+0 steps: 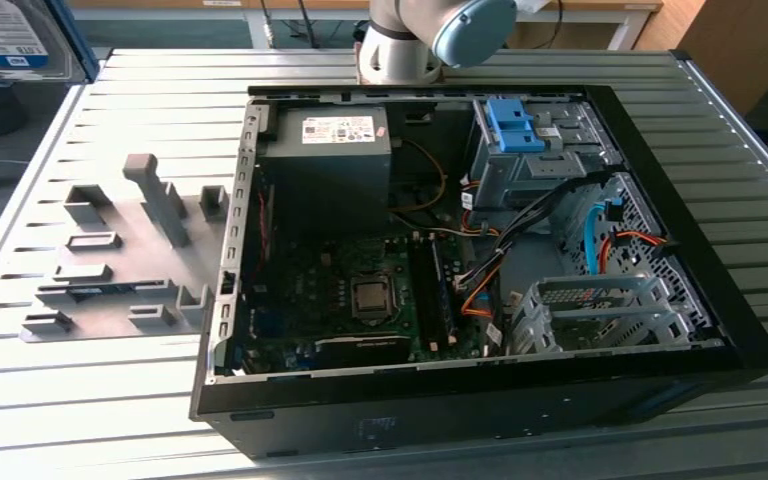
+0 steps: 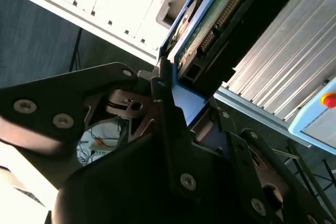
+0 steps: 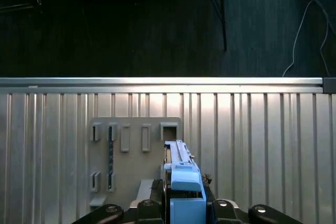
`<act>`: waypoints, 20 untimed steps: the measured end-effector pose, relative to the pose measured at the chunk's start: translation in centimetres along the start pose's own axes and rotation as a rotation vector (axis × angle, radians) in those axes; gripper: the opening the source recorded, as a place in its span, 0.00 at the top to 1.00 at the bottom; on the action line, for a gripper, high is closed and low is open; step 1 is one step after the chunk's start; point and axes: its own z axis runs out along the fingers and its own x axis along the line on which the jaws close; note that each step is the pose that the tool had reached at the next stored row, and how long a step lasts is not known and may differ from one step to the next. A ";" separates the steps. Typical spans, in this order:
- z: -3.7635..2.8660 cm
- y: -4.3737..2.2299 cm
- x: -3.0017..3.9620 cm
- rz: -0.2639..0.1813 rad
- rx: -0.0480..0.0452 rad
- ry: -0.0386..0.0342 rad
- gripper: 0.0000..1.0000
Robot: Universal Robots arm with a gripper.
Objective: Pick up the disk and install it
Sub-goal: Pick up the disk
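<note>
The table point(image 1: 91, 420) is ribbed bare metal, pale silver with a soft sheen that glares under the light. The fixture plate point(image 1: 117, 260) looks like matt grey plastic. The computer case point(image 1: 491, 410) is matt black outside; its drive cage point(image 1: 598, 310) is bare perforated silver metal, and the power supply point(image 1: 324, 175) is dull dark grey metal with a white paper sticker. The disk point(image 2: 210, 30) shows a green circuit board and smooth blue plastic rails point(image 3: 184, 179). The tool point(image 2: 189, 108) is matt black with shiny metal screws.

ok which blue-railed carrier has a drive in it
The disk in the gripper: metal body between its blue rails. The blue bracket in the case is bare plastic.
</note>
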 end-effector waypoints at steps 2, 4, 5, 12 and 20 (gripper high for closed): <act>-0.03 -0.45 -0.01 0.000 0.0000 0.0000 0.63; -0.04 -1.00 -0.02 0.000 0.0000 0.0001 0.63; -0.03 -1.01 -0.02 0.000 0.0001 0.0000 0.63; -0.05 -1.54 -0.03 0.000 -0.0001 0.0000 0.63; -0.05 -1.64 -0.03 0.000 0.0000 0.0000 0.63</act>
